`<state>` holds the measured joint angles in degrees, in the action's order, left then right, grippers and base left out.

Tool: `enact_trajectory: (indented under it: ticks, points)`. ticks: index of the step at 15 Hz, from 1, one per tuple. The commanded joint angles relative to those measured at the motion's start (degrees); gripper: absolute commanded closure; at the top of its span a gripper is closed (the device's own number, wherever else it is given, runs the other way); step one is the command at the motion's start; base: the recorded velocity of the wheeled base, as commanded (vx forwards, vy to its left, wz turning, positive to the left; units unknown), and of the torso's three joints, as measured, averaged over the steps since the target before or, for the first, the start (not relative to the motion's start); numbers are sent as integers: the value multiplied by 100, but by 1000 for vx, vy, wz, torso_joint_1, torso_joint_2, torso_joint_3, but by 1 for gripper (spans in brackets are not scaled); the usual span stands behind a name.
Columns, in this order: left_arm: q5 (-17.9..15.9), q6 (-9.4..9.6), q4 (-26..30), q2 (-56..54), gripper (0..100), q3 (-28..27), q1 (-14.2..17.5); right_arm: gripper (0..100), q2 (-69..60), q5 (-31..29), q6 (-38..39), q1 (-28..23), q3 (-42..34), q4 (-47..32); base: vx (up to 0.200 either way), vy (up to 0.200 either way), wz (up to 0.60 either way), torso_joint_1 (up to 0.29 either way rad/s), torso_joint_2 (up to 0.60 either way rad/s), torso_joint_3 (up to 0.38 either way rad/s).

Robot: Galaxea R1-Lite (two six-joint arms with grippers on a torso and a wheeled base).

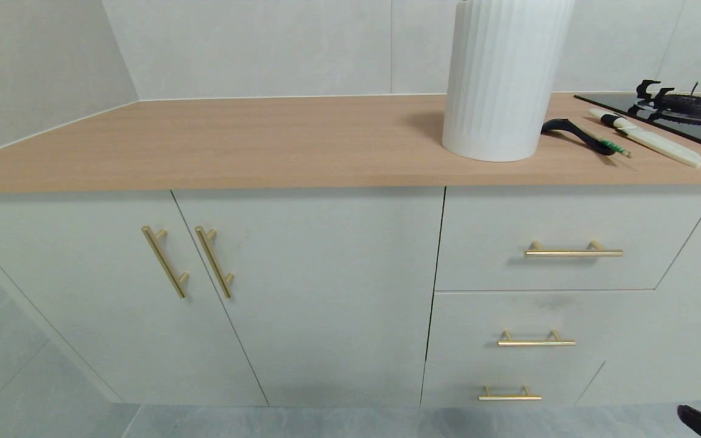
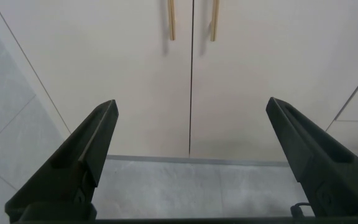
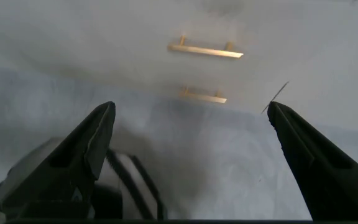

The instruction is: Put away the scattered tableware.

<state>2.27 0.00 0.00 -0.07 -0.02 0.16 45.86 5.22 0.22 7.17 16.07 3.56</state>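
On the wooden countertop [image 1: 265,140], right of a tall white ribbed container [image 1: 502,79], lie a black-handled utensil with a green tip [image 1: 578,137] and a cream-white knife with a black band [image 1: 648,137]. My left gripper [image 2: 191,112] hangs open low in front of the cabinet doors [image 2: 191,81], nothing between its fingers. My right gripper [image 3: 191,115] is open too, down near the floor before the lower drawers [image 3: 204,50], holding nothing.
A black gas hob [image 1: 685,112] sits at the counter's far right. Below are two cabinet doors with gold handles [image 1: 165,261] and three drawers with gold handles [image 1: 572,250]. Tiled walls close the back and left. Grey floor tiles [image 2: 185,186] lie below.
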Motion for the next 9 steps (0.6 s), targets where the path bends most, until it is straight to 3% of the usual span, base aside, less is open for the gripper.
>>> enact_trajectory:
  ticks: [1,8,9]
  points:
    - [2,0,0,7,0,2,2,0,2410,199,4,127,274,901,0,0,0,0,0,0]
    - [2,0,0,7,0,2,2,0,6418,14,-22,109,1127,3801,0,0,0,0,0,0]
    - [2,0,0,7,0,2,2,0,6734,-161,-22,118,1390,3880,0,0,0,0,0,0]
